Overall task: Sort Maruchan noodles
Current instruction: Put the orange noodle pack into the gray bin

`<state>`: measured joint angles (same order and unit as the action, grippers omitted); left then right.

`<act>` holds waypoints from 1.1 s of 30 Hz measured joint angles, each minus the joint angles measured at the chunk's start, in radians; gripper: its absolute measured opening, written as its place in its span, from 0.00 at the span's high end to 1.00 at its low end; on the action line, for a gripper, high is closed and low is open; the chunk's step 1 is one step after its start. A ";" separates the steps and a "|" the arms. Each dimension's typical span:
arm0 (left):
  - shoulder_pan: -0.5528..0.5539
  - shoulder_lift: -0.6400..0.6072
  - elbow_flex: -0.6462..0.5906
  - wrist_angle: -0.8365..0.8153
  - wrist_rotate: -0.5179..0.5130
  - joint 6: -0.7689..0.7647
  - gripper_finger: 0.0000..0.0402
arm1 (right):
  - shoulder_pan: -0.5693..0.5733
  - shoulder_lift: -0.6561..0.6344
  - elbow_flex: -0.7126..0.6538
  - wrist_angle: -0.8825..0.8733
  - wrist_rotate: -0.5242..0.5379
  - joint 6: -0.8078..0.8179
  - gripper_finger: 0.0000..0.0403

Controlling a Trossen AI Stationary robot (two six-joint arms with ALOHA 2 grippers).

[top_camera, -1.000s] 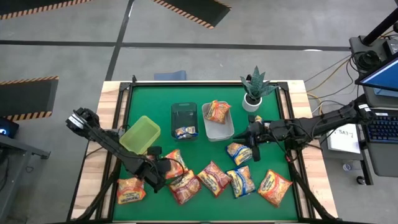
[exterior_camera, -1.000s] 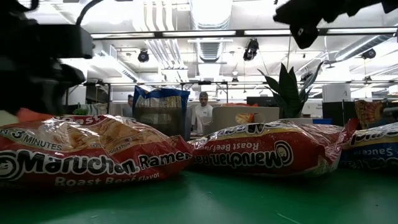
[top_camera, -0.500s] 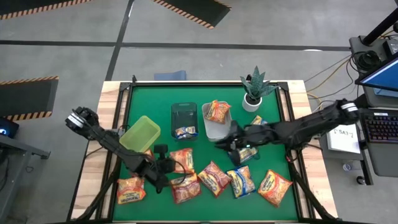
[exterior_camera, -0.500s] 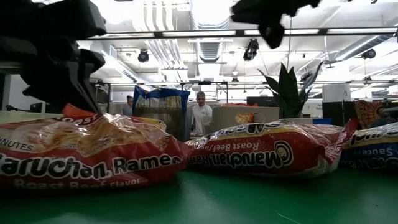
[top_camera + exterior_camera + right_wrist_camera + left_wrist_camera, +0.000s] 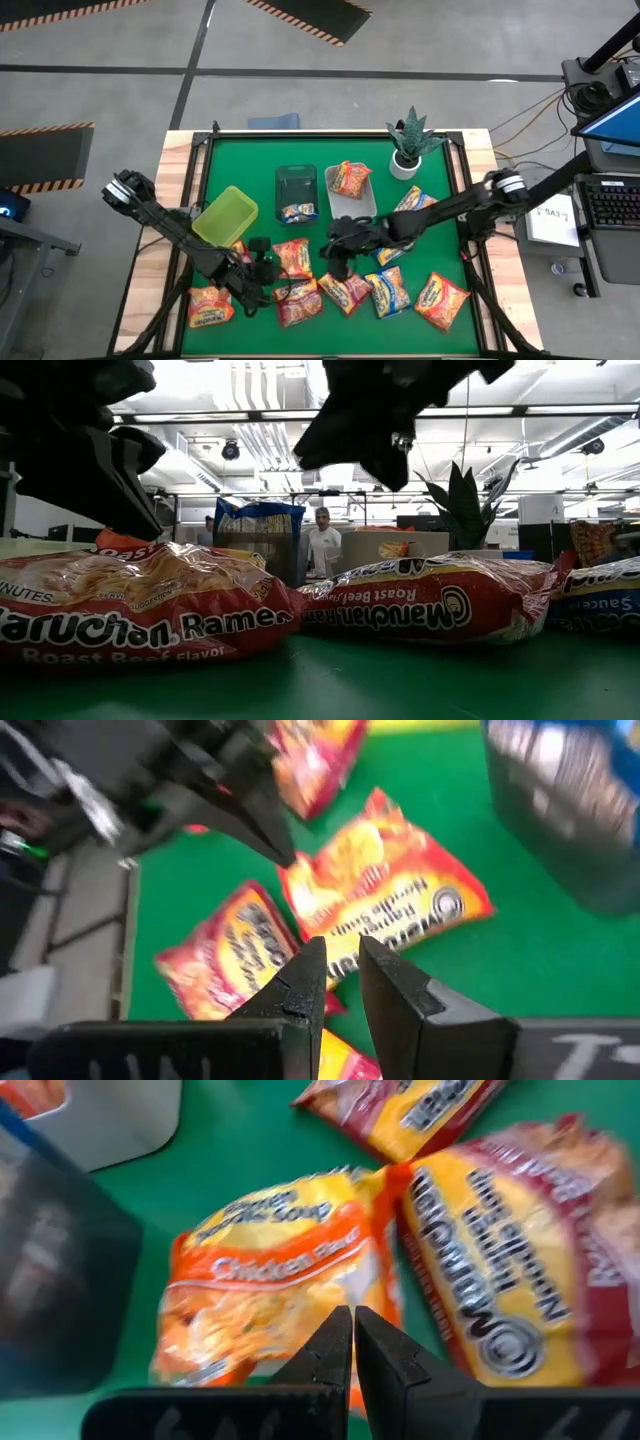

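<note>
The left end effector [image 5: 262, 262], fingers nearly closed and empty, hovers at the orange crinkly chicken-flavour noodle packet [image 5: 293, 256] lower centre of the green counter [image 5: 255, 180]. The right end effector [image 5: 338, 246] — fingers narrowly apart, empty — hangs just beside it. Best one arm yields — spread fingers wider, then pinch the packet's edge.

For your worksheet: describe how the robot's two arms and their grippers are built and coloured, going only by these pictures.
Both arms are slim, dark, jointed rods. The right arm has a pale grey collar at one joint; the left arm has a lighter metallic joint near its outer end. The left gripper and right gripper each have two black wedge-shaped fingers tapering to narrow tips, on a flat black bar.
</note>
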<state>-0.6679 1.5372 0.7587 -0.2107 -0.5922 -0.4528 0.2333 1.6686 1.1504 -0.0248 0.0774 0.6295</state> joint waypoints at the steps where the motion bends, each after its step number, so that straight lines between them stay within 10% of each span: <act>1: -0.004 0.000 -0.016 0.035 0.000 0.000 1.00 | 0.000 0.023 0.024 -0.026 0.000 0.001 0.87; 12: -0.007 0.010 -0.160 0.227 0.001 -0.068 1.00 | -0.010 0.169 0.178 -0.189 0.000 0.006 0.84; 33: -0.011 0.092 -0.204 0.317 0.024 -0.162 1.00 | -0.038 0.218 0.191 -0.112 0.029 0.210 0.32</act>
<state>-0.6790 1.6291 0.5549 0.1063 -0.5678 -0.6145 0.1955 1.8871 1.3415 -0.1364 0.1060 0.8397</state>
